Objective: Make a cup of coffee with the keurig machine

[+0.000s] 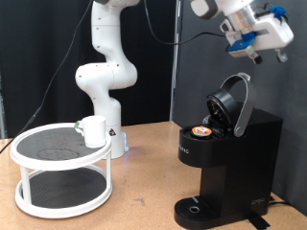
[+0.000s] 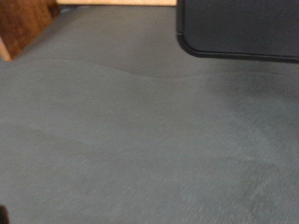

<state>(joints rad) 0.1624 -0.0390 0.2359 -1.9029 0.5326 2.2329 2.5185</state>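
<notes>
Hand is high at the exterior view's top right, above the keurig machine; its fingers are parted. Machine lid is up, pod seated, at about 7 o'clock from hand. Cup sits on white rack, far off at 8 o'clock. Wrist view: mostly grey backdrop.

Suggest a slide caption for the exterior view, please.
Claw above the open keurig machine, pod loaded; cup on rack.
</notes>
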